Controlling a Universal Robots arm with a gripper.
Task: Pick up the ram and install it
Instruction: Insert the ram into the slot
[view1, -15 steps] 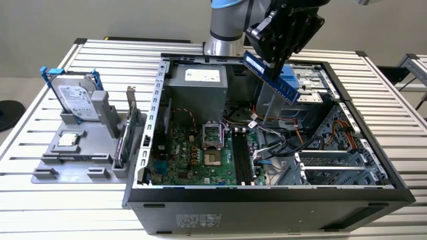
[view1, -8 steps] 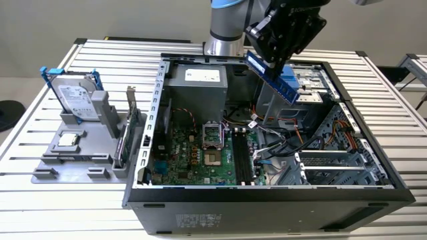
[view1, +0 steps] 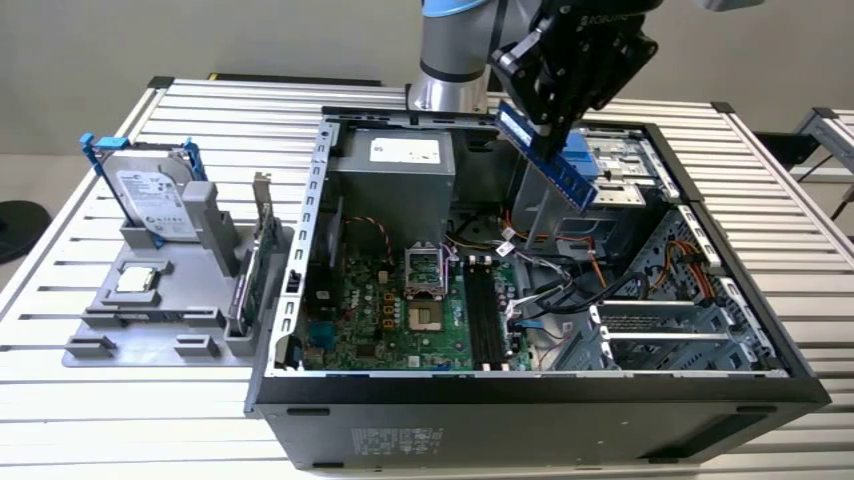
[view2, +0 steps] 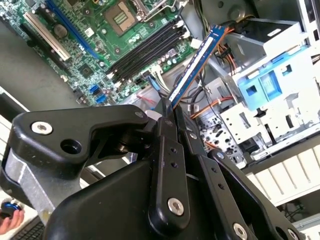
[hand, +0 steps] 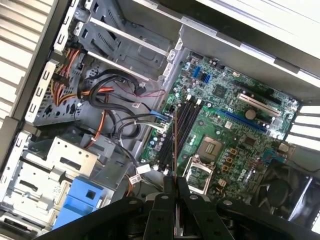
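Note:
My black gripper (view1: 542, 118) hangs above the back of the open computer case (view1: 534, 385), shut on the middle of the ram (view1: 569, 176). The ram is a long narrow blue board that slants down into the case. In the second wrist view the ram (view2: 196, 60) sticks out from between the closed fingers (view2: 166, 117) towards the motherboard's black memory slots (view2: 145, 50). The first wrist view catches the ram (hand: 174, 142) edge-on as a thin line, roughly over the memory slots (hand: 183, 122) and well above them. In the exterior view the memory slots (view1: 486, 320) lie beside the CPU socket.
On the exterior view's left a grey fixture (view1: 134, 320) carries a silver hard drive with blue rails (view1: 150, 195), an upright card (view1: 262, 250) and a small chip (view1: 135, 280). Cables (hand: 120, 115) and a blue drive bracket (hand: 77, 200) crowd the case beside the slots. A hand (view2: 10, 220) shows at an edge.

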